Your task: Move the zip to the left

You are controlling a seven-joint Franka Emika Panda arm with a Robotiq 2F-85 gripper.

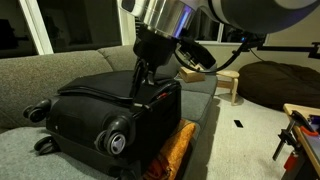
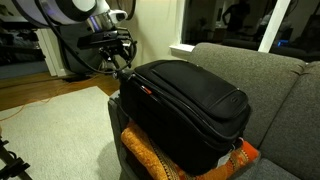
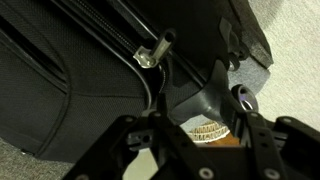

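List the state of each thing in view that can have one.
suitcase: lying flat on the sofa, over an orange cushion.
zip pull: free, not gripped.
tool: open, empty, at the suitcase's end near the zip pull.

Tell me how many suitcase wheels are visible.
3, all in an exterior view: one wheel at the front corner, one at the left end, one below that. A fourth may be hidden.

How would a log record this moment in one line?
fingers: open, near zip | zip: not gripped | suitcase: on couch
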